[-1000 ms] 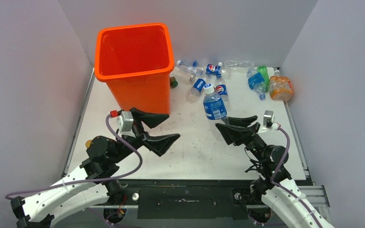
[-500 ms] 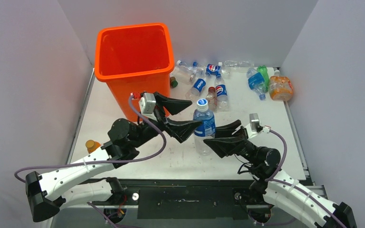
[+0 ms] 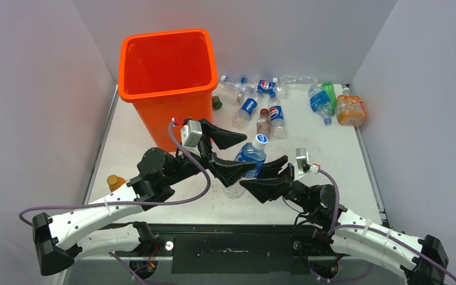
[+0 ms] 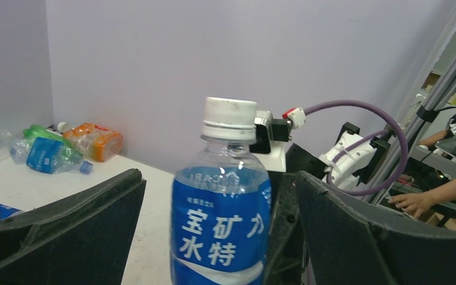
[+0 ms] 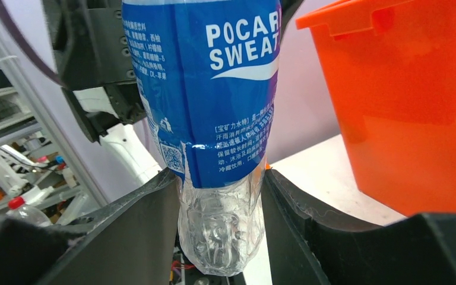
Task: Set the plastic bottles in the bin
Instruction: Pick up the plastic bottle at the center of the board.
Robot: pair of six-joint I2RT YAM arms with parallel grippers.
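a second before, the clear plastic bottle with the blue pocari sweat label and white cap (image 3: 250, 153) had already been held up off the white table (image 3: 326, 154) by the right gripper, right of centre, and the left arm had been drawn back by the tall bright-orange plastic bin (image 3: 175, 119). now the bottle was still off the table, leaning, at the middle of the overhead frame, just below and right of the bin. the right gripper (image 3: 250, 178) had it pinched by its clear lower body, both fingers pressed against the plastic. the left gripper (image 3: 240, 155) had swung in from the left and stood spread wide around the label, with a gap showing on at least one side, so it gripped nothing. to me it looked like a hand-over to the arm nearer the bin; nothing had gone in yet.

the other plastic bottles (image 3: 255, 101) lay scattered along the upper right of the table, with a squat orange one (image 3: 350, 110) at the far right.

from above, the bottle's base was in sight past the black fingers. the left wrist view cut it off below the label. i could not see the floor of the bin. a small orange-capped thing (image 3: 114, 179) at the left edge was too small to make out.
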